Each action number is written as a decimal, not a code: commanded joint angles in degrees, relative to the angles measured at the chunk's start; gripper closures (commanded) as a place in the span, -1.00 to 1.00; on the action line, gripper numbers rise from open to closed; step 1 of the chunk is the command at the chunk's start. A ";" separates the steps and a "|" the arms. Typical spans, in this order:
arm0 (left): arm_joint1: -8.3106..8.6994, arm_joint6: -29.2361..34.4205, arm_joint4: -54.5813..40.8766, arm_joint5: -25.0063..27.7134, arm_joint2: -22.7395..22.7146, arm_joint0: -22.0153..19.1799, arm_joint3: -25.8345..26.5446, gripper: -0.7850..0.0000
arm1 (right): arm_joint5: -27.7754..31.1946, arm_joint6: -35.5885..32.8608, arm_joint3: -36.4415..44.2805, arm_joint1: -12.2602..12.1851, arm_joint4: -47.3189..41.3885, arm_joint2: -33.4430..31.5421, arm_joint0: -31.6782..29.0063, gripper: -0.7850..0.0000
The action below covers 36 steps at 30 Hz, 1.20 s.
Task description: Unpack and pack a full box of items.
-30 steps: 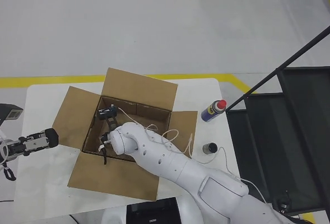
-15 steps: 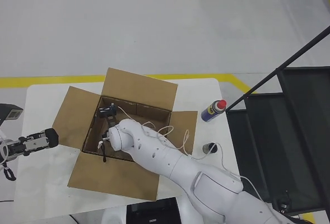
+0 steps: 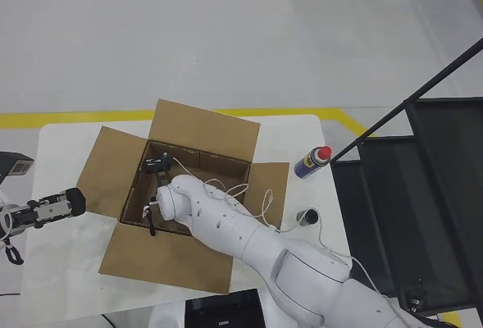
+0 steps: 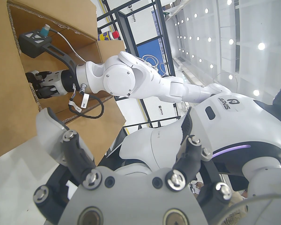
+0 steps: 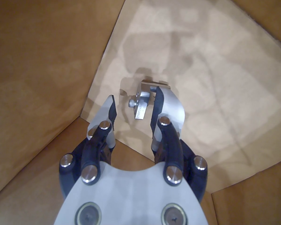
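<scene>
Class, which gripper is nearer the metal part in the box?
Right. The right gripper is inside the box, open jaws either side of the metal part; the left gripper is outside the box, beside its flap.

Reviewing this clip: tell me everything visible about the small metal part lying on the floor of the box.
The small metal part is a silvery, machined-looking block with a bolt head protruding from one side and fine marking on one face. It lies on the pale floor of the cardboard box, near a corner. The right gripper straddles it with its fingers open. One finger overlaps the part's edge, but whether they touch cannot be told.
</scene>
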<state>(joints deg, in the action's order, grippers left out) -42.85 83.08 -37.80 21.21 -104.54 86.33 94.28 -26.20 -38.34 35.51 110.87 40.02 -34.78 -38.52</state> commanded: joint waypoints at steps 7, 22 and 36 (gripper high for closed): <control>0.00 0.00 0.00 0.00 0.00 0.00 0.00 -1.00 | 0.17 1.48 -2.30 0.72 -0.42 -0.86 0.41 1.00; 0.00 0.00 0.00 0.00 0.00 0.00 0.00 -1.00 | -1.53 1.95 0.73 0.84 1.96 -1.91 -0.31 1.00; 0.00 0.00 0.00 0.00 0.00 0.00 0.00 -1.00 | -7.87 -8.92 31.63 -6.08 17.16 -8.03 -11.07 1.00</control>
<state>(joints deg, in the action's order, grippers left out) -42.85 83.08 -37.80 21.21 -104.54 86.33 94.28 -34.80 -45.91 62.86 105.71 55.39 -41.76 -47.75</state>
